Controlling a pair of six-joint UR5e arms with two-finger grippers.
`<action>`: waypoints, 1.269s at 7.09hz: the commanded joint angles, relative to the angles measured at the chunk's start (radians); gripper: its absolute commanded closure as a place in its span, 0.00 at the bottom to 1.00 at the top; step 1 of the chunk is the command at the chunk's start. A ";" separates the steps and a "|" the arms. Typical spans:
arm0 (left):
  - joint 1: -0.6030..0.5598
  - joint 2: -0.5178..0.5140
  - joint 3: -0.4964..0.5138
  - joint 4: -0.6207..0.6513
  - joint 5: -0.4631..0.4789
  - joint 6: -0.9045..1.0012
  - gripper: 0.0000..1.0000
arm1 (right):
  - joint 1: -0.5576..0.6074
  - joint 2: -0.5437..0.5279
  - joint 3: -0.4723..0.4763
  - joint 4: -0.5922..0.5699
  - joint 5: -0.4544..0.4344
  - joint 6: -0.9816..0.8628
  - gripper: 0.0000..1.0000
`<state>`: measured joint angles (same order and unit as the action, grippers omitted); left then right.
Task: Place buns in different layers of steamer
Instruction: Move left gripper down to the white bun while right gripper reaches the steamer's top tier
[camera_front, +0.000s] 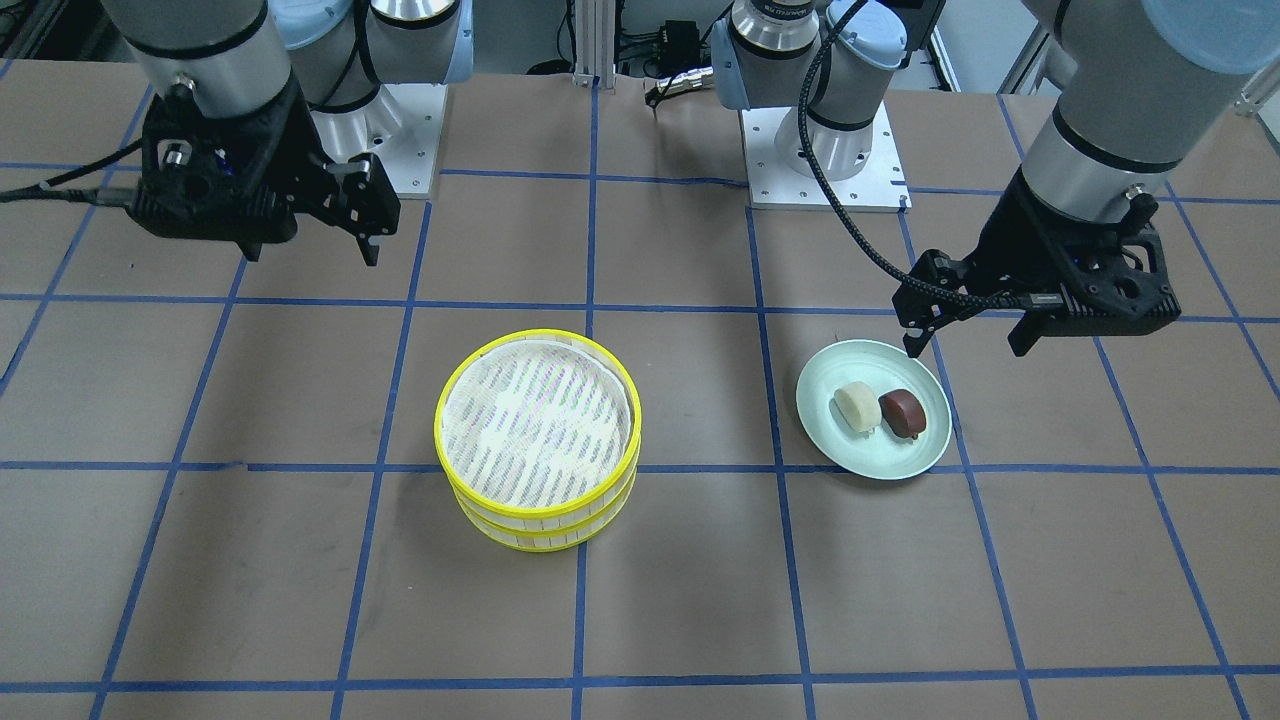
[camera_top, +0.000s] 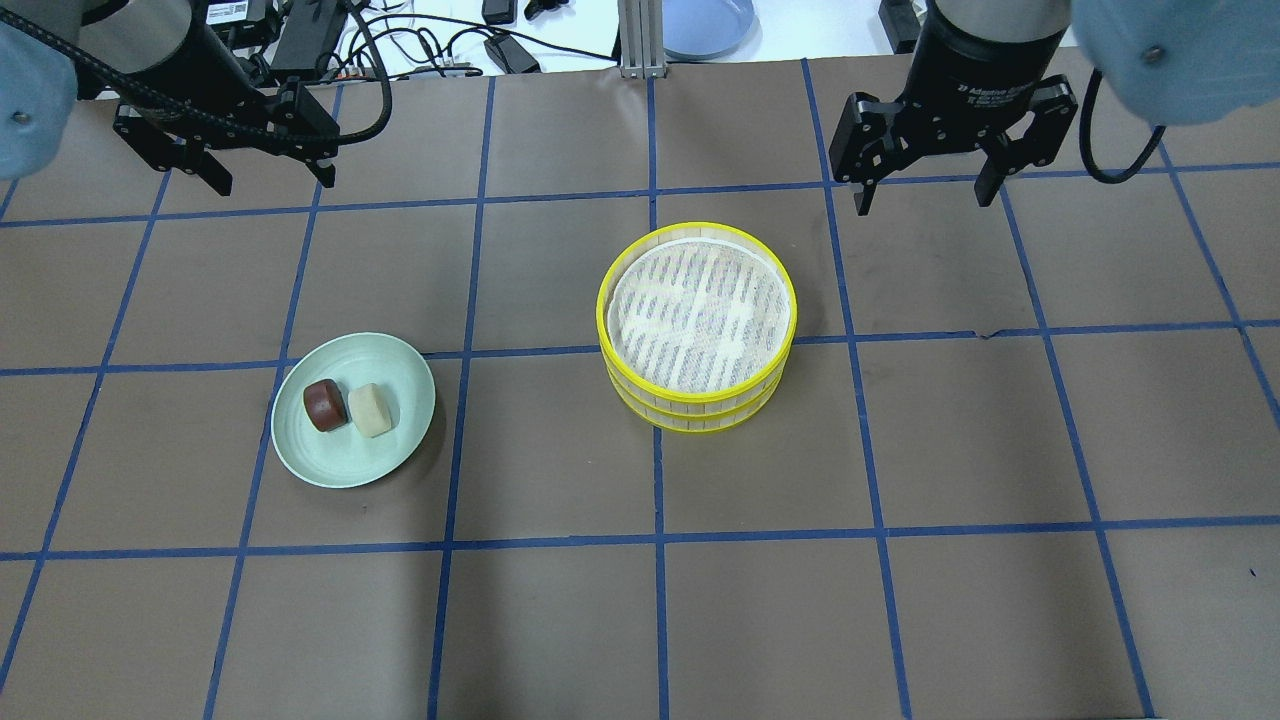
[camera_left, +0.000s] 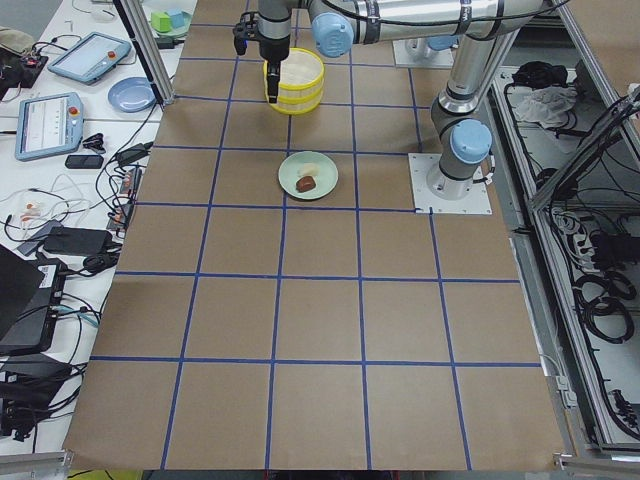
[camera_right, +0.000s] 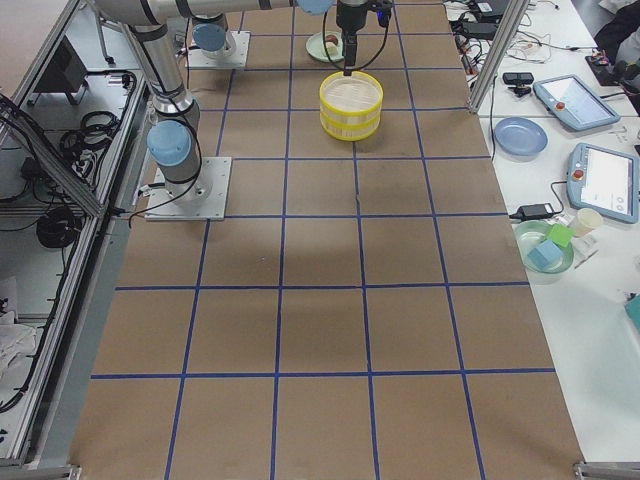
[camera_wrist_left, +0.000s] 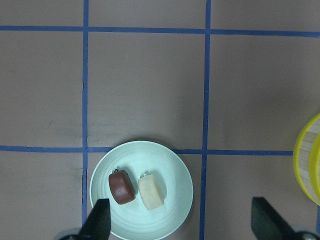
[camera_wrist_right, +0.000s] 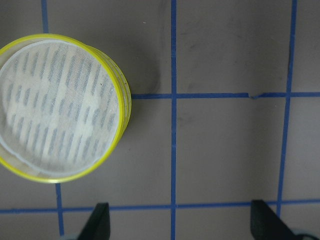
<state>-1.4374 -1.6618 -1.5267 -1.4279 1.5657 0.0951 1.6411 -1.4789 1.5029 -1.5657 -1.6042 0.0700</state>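
Note:
Two yellow-rimmed steamer layers (camera_top: 697, 398) are stacked near the table's middle, and the top one's white slatted base (camera_front: 538, 415) is bare; the stack also shows in the right wrist view (camera_wrist_right: 122, 115). The cream-white bun (camera_top: 370, 409) and the reddish-brown bun (camera_top: 324, 405) lie side by side on a pale green plate (camera_top: 350, 475), and show in the left wrist view as the brown bun (camera_wrist_left: 121, 186) and the white bun (camera_wrist_left: 151, 191). My left gripper (camera_top: 270, 178) hovers open and empty beyond the plate. My right gripper (camera_top: 923, 195) hovers open and empty beyond and to the right of the stack.
The brown table has a blue tape grid. Both arm bases (camera_front: 825, 150) stand at the robot's edge. A blue plate (camera_top: 705, 25), cables and tablets (camera_left: 45, 125) lie on the bench past the far edge.

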 joint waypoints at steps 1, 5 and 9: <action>0.009 -0.015 -0.053 0.000 -0.001 -0.018 0.00 | 0.060 0.124 0.188 -0.338 0.011 0.008 0.00; 0.038 -0.120 -0.228 -0.014 -0.012 -0.115 0.00 | 0.074 0.252 0.198 -0.451 0.020 0.045 0.84; 0.038 -0.260 -0.257 0.018 -0.012 -0.109 0.00 | 0.057 0.196 0.171 -0.391 0.010 0.039 1.00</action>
<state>-1.3981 -1.8830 -1.7822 -1.4270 1.5547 -0.0135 1.7099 -1.2446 1.6888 -1.9958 -1.5936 0.1134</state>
